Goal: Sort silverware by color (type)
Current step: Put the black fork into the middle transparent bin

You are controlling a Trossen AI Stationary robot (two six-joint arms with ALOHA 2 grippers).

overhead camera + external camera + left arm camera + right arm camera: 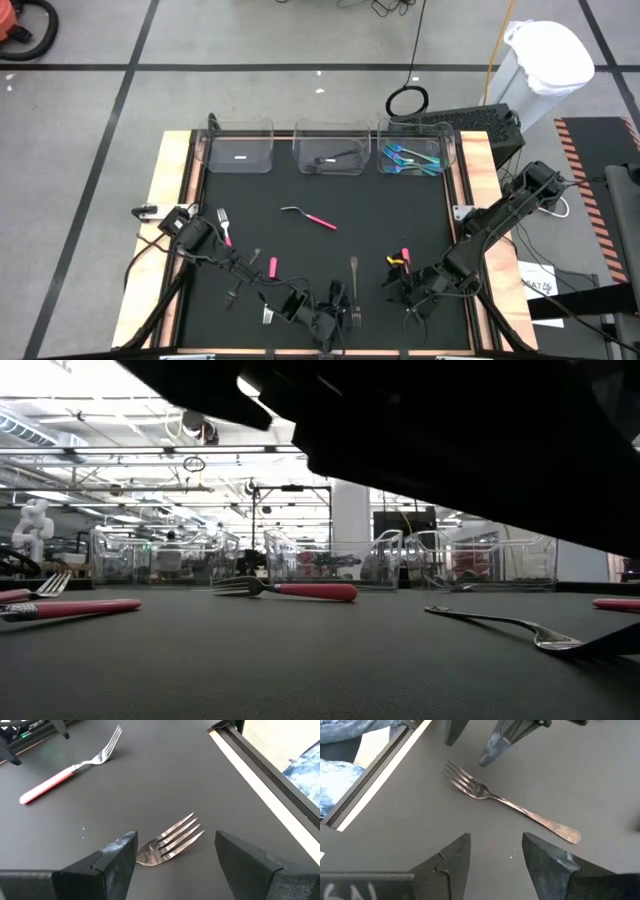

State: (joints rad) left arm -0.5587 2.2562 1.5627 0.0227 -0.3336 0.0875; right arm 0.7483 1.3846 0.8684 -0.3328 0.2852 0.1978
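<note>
Left gripper (172, 857): low over the near edge of the black mat, fingers spread apart, straddling the tines of a silver fork (170, 842) without touching it.
Left arm pose: stretched from the table's left edge diagonally toward the near middle, wrist close to the mat.
Right gripper (495, 857): low over the near right part of the mat, fingers apart and holding nothing; the same silver fork (507, 805) lies just beyond its tips.
Right arm pose: reaching in from the table's right side, angled down toward the near edge, facing the left gripper.
Silver fork on mat: flat near the middle of the near edge (354, 290), tines toward the near edge.
Pink-handled fork (310, 217): alone at mat centre, well apart from both grippers.
Other pink-handled pieces: one by the left arm's elbow (224, 228), one nearer the wrist (272, 266).
Clear bins (236, 150): three in a row at the far edge; teal pieces (412, 158) in the right one, a black piece (336, 158) in the middle one.
</note>
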